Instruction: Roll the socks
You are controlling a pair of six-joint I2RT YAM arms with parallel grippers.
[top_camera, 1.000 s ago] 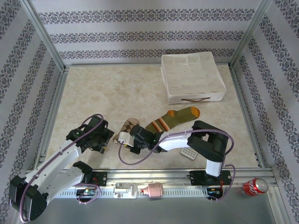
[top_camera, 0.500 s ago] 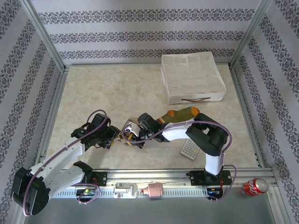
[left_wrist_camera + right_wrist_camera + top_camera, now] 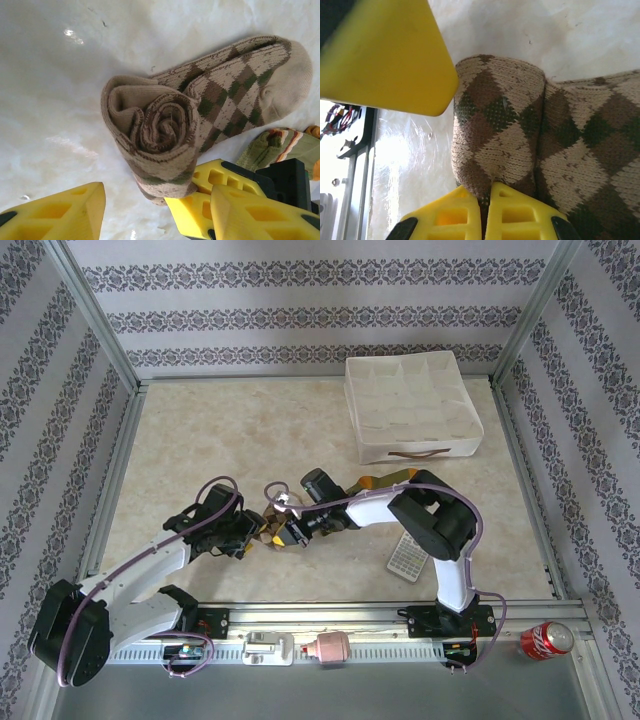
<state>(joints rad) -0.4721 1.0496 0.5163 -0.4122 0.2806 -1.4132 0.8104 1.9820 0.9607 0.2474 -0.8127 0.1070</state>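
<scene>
Half-rolled argyle sock: right gripper pinches the roll; left gripper stands half-open astride it; olive-green sock alongside.

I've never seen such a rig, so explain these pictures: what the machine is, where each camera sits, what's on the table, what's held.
These are two robot arms bolted at the table's near edge, each ending in a two-finger gripper with yellow fingers. One picture looks down from above and behind them; the other two come from a camera on each wrist, looking past its own fingers. On the table lie a brown-and-tan argyle sock, partly rolled from one end, an olive-and-orange sock beside it, a white divided box at the far right and a small white gridded piece. The right gripper is shut on the roll's edge. The left gripper is open at the roll, not gripping it.
</scene>
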